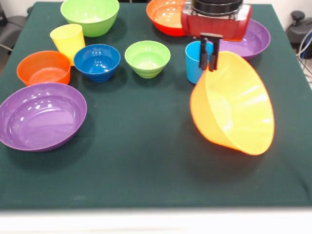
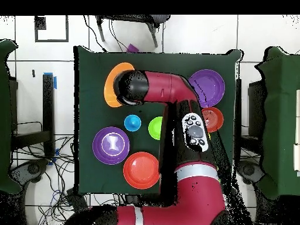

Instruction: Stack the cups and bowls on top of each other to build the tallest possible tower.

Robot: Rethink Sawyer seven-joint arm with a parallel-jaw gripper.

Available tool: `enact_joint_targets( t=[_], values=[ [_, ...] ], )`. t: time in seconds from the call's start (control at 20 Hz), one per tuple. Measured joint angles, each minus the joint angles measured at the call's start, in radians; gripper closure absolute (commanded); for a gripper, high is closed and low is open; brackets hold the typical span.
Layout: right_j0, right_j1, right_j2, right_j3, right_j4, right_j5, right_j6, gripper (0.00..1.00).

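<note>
My gripper [image 1: 208, 61] is shut on the rim of the big orange bowl [image 1: 234, 109], which hangs tilted on its side, its lower edge near the cloth. From overhead the orange bowl [image 2: 112, 82] shows beside my wrist. The light blue cup [image 1: 194, 62] stands just behind the bowl; the yellow cup [image 1: 68, 41] is at the far left. Standing singly are a dark blue bowl [image 1: 97, 62], two green bowls [image 1: 147, 58] [image 1: 90, 15], two purple bowls [image 1: 41, 116] [image 1: 253, 41] and two red-orange bowls [image 1: 44, 68] [image 1: 165, 17]. No tower is in view.
The dark green table cloth [image 1: 146, 165] ends at a white front edge. Overhead, my arm [image 2: 187, 126] crosses the table and hides part of it, beside the light blue cup [image 2: 132, 123] and a purple bowl [image 2: 111, 145].
</note>
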Motion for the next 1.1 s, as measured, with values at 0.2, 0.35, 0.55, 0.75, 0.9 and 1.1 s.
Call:
enact_joint_targets(
  t=[0.2, 0.35, 0.55, 0.75, 0.9, 1.1],
  values=[
    [-0.027, 0.001, 0.013, -0.034, -0.027, 0.036, -0.001, 1.00],
    [-0.057, 0.003, 0.034, -0.061, -0.046, 0.055, -0.009, 1.00],
    [-0.103, 0.003, 0.060, -0.088, -0.073, 0.066, -0.026, 1.00],
    [-0.144, 0.000, 0.069, -0.088, -0.106, 0.066, -0.035, 1.00],
    [-0.171, 0.000, 0.076, -0.088, -0.138, 0.066, -0.037, 1.00],
    [-0.203, 0.000, 0.095, -0.088, -0.177, 0.066, -0.037, 1.00]
  ],
)
